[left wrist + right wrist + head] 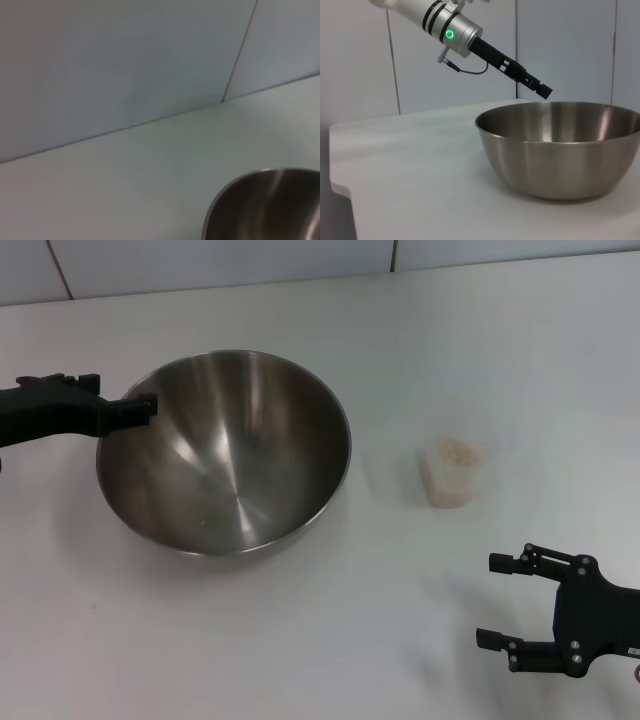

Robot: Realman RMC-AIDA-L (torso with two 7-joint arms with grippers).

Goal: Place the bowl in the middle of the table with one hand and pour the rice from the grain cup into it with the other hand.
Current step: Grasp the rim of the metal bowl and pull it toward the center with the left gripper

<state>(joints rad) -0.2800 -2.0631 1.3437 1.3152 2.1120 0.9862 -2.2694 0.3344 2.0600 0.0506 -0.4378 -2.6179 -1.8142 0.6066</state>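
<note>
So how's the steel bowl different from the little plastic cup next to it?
The bowl is shiny steel; the grain cup is translucent plastic. The bowl is far wider than the cup. The bowl looks empty, while the cup holds pale rice. The left gripper is at the bowl's rim; the open right gripper is apart from the cup. Both stand upright on the table.

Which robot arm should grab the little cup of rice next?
The right one, probably. The right gripper is open, free and near the cup, while the left gripper is at the bowl's rim, on its far side.

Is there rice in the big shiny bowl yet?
No, the bowl looks empty: only bare steel shows inside. The rice sits in the upright grain cup beside it.
</note>
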